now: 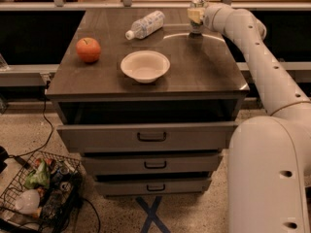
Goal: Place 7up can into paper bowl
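Grasp step, looks like: the gripper (198, 8) is parked at the 7up can (195, 17), 1 o'clock from the paper bowl (145, 65). It grips the can. A lift-and-carry toward 7 o'clock is needed next.
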Controlling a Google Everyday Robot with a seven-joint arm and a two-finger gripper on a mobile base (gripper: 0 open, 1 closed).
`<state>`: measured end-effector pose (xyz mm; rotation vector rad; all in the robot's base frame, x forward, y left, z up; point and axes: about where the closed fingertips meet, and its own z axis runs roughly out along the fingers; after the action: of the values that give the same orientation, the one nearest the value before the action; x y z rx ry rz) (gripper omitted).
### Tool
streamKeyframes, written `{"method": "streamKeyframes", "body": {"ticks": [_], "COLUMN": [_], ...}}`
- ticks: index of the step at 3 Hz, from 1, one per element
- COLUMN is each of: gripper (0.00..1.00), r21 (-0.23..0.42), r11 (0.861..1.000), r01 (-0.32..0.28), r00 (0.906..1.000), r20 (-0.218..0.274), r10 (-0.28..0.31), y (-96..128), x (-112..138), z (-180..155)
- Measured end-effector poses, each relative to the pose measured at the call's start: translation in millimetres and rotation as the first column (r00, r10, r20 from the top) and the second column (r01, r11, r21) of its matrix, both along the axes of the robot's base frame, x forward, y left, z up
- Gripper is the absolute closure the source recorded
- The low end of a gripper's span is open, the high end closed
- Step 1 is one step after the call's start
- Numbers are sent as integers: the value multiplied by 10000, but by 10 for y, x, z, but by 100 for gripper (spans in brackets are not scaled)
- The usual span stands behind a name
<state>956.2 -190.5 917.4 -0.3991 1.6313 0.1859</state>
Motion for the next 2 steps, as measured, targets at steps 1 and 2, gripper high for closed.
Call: {"method": "streamKeyframes", "body": {"ticks": [1,2], "gripper": [100,100], "r21": [-617,-1097], "r11": [9981,9935], "r01": [75,317], "r00": [10000,9995], "r20": [9,-53], "r10": [-74,-325], "y": [-80,-183], "x": [-132,-372], "z": [248,576]}}
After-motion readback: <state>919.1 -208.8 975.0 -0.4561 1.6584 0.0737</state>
